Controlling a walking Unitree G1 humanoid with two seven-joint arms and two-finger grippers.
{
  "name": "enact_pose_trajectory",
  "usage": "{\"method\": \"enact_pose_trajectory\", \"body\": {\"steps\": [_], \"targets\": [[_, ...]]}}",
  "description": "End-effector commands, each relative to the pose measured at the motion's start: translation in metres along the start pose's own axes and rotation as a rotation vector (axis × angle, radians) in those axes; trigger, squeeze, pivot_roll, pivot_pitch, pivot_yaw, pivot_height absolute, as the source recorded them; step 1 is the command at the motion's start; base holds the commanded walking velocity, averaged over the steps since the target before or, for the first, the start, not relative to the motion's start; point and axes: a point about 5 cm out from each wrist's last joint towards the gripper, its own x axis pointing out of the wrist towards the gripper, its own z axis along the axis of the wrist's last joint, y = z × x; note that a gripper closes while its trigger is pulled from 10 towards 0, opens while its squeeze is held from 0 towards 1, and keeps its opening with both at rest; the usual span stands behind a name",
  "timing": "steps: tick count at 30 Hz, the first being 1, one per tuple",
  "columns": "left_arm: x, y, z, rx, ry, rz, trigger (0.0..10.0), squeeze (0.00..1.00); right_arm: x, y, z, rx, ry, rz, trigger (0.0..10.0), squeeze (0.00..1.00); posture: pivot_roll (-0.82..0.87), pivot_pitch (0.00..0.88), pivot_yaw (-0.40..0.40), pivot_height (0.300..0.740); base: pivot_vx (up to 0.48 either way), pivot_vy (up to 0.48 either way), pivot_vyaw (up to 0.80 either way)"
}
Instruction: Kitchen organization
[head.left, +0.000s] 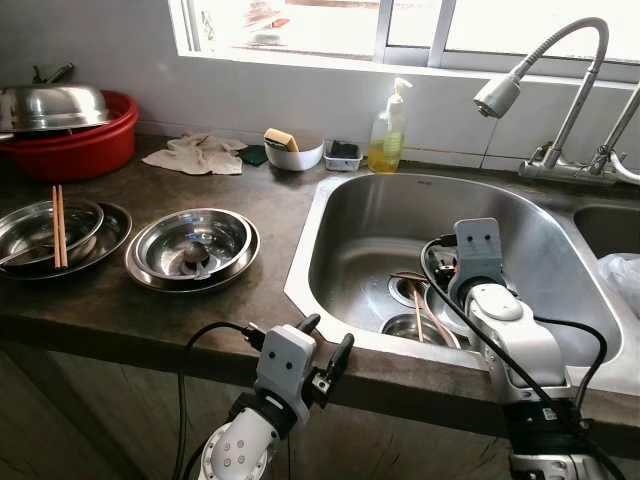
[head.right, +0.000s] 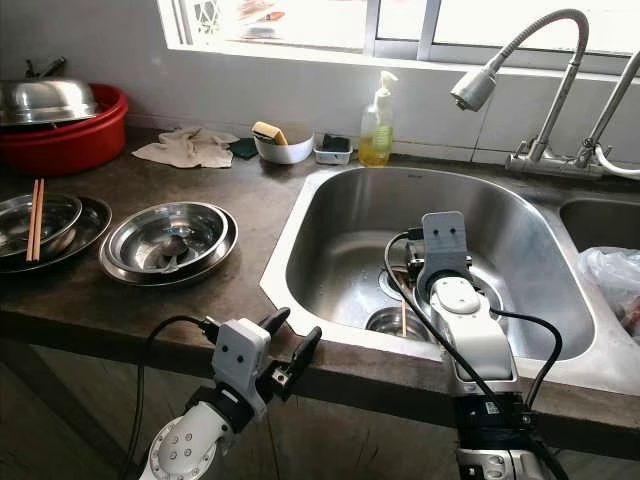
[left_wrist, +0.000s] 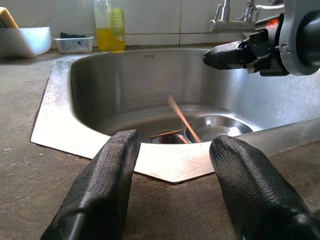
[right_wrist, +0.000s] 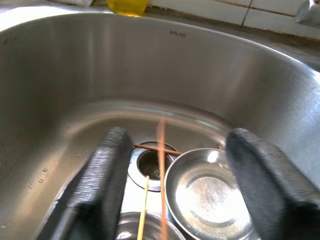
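Observation:
My right gripper (right_wrist: 176, 150) hangs open at about rim height over the steel sink (head.left: 350, 215), well above the drain (right_wrist: 149, 165). Below its fingers lie thin wooden chopsticks (right_wrist: 161, 170), one leaning on a shallow steel bowl (right_wrist: 207, 192); a smaller bowl (head.left: 403, 326) sits nearer the front wall. My left gripper (head.left: 328, 335) is open and holds nothing, hovering over the counter's front edge at the sink's front-left corner. On the counter to the left stand stacked steel dishes (head.left: 192, 248), and another stack (head.left: 30, 235) carries a pair of chopsticks (head.left: 57, 225).
Along the back wall are a red basin with a steel lid (head.left: 70, 135), a crumpled cloth (head.left: 200, 155), a white bowl with a sponge (head.left: 293, 150), a small tray (head.left: 343, 154) and a soap bottle (head.left: 390, 130). A spray faucet (head.left: 497, 95) overhangs the sink; a plastic bag (head.left: 620, 272) lies in the right basin.

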Motion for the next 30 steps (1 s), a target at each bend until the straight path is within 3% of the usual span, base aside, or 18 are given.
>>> {"method": "enact_pose_trajectory", "body": {"steps": [1, 3, 4, 8, 9, 13, 23, 30], "targets": [[0.0, -0.002, -0.001, 0.0, 0.016, -0.008, 10.0, 0.0, -0.003, -0.006, 0.005, 0.014, -0.037, -0.035, 10.0, 0.98, 0.01, 0.0, -0.063, 0.74, 0.0, 0.0, 0.0], [0.0, -0.001, -0.001, 0.0, 0.015, -0.007, 10.0, 0.0, -0.003, -0.006, 0.005, 0.021, -0.046, -0.034, 10.0, 0.98, 0.01, 0.0, -0.063, 0.74, 0.0, 0.0, 0.0], [0.0, 0.0, -0.001, 0.008, 0.018, 0.002, 10.0, 0.0, -0.008, -0.005, 0.012, 0.028, -0.116, -0.043, 10.0, 0.0, 0.01, 0.0, -0.062, 0.74, 0.0, 0.0, 0.0], [0.001, 0.003, 0.001, 0.026, 0.012, 0.031, 10.0, 0.0, -0.023, -0.008, 0.032, 0.098, -0.315, -0.057, 10.0, 0.0, 0.01, 0.0, -0.062, 0.74, 0.0, 0.0, 0.0], [0.001, 0.003, 0.001, 0.026, 0.012, 0.031, 10.0, 0.0, -0.023, -0.008, 0.032, 0.098, -0.315, -0.057, 10.0, 0.0, 0.01, 0.0, -0.062, 0.74, 0.0, 0.0, 0.0], [0.008, 0.01, 0.021, 0.055, -0.06, 0.077, 10.0, 0.0, -0.043, -0.002, 0.041, 0.122, -0.441, -0.001, 10.0, 0.0, 0.01, 0.0, -0.07, 0.74, 0.0, 0.0, 0.0], [0.004, 0.006, 0.014, 0.029, -0.035, 0.058, 10.0, 0.0, -0.066, 0.012, 0.032, 0.126, -0.482, 0.059, 10.0, 0.0, 0.0, 0.0, -0.059, 0.74, 0.0, 0.0, 0.0], [0.006, 0.007, 0.015, 0.043, -0.039, 0.054, 10.0, 0.0, -0.072, 0.015, 0.026, 0.137, -0.474, 0.074, 10.0, 0.0, -0.01, 0.0, -0.056, 0.74, -0.158, 0.0, 0.0]]}}
